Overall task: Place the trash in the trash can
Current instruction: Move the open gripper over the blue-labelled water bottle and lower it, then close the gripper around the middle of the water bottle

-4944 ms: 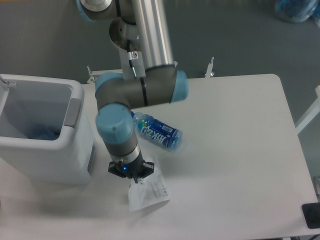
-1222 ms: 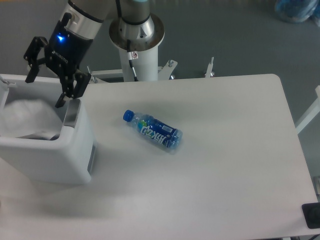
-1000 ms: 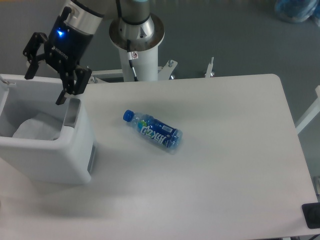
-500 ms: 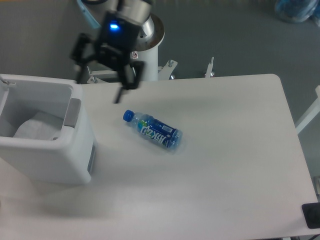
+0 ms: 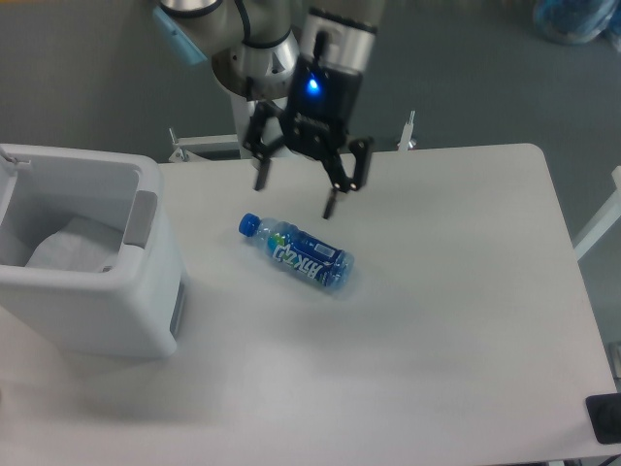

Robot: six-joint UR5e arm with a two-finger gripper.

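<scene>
spread fingers (image 5: 263, 175) hang above the bottle (image 5: 299, 254) on the table (image 5: 466, 320).

Soft, even light (faint shadows), sharp.

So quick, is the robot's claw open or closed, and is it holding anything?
Gripper: open, fingers spread wide, holding nothing. It hangs above the blue bottle, not touching it.

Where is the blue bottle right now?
The blue bottle lies on its side near the middle of the white table, to the right of the trash can. The open gripper hangs just above it.
</scene>
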